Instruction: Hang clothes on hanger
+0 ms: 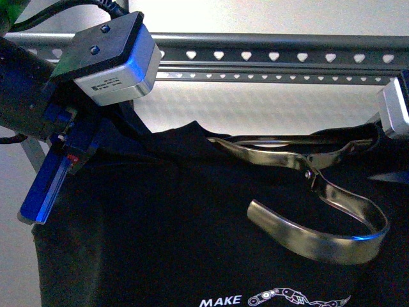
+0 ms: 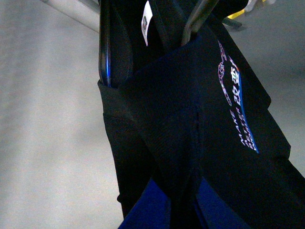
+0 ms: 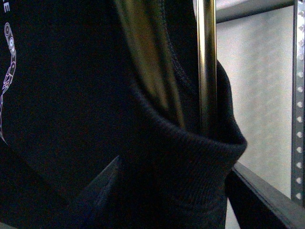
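My left gripper (image 2: 181, 211) is closed on a fold of the black T-shirt (image 1: 160, 224) at its shoulder and holds it up in front of the grey rack (image 1: 255, 41), a little below the top rails. My right gripper (image 3: 176, 200) has the collar fabric between its fingers, but I cannot tell how tightly it presses. A gold coat hanger (image 1: 319, 236) sits in the neck opening, and its hook lies on the shirt front.
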### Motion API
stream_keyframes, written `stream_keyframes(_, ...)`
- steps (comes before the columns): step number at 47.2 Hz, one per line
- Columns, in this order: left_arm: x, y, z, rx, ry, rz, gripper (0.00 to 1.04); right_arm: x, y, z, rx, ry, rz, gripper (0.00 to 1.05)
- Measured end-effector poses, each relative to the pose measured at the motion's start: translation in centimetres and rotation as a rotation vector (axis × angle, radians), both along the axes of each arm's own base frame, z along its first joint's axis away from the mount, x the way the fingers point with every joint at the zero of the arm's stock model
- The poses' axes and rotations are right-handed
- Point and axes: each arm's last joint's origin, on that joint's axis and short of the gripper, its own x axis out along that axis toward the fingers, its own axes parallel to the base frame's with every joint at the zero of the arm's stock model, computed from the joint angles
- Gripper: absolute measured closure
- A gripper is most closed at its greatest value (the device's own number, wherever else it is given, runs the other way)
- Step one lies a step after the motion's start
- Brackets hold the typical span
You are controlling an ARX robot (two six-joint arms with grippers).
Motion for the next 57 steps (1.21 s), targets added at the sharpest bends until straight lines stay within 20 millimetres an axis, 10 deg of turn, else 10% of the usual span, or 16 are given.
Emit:
stream_keyframes(18,0.0,0.0,0.0,-0.004,-0.005,-0.006,0.89,0.8,-0.7,0.1,0.105,0.064,-0.039,1.02)
stream_keyframes(38,0.3,0.1,0.0,-0.056,-0.066,0.138,0.29,0.7,-5.4,-5.5,0.145,0.229,-0.186,1.02)
stream_keyframes(44,1.6,2.3,1.5,-0.698,-0.019,0.694,0.05,0.8,-6.4,-4.9,0.249,0.266,-0.28,1.02)
stream_keyframes(49,1.2,4.5,4.0,-1.243,0.215,0.833,0.06,0.5,-6.6,-3.3,0.377,0.337,-0.388,1.02)
stream_keyframes(57,-1.8,4.2,4.4,-1.388,0.306,1.005,0.22,0.7,-6.0,1.8,0.678,0.428,-0.599,1.02)
